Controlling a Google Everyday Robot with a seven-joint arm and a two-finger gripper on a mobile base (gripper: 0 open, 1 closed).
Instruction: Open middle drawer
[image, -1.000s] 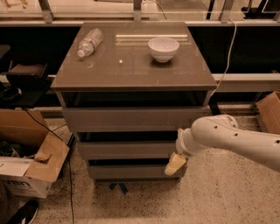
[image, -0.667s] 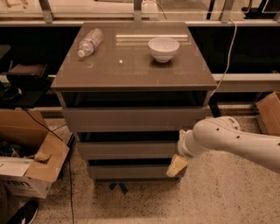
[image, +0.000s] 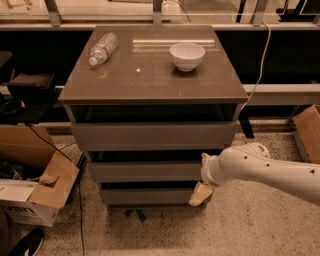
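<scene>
Dropping slightly, the gripper (image: 200, 194) hangs just below-right of the middle drawer (image: 145, 171), grip state unclear.

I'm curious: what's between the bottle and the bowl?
Only bare cabinet top, in the camera view. The claw hangs beside the bottom drawer's right end.

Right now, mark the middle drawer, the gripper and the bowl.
middle drawer (image: 145, 171), camera view, centre of front panel.
gripper (image: 200, 194), camera view, tan end, at the lower right of the cabinet (image: 150, 85).
bowl (image: 187, 56), camera view, white outer wall.
</scene>
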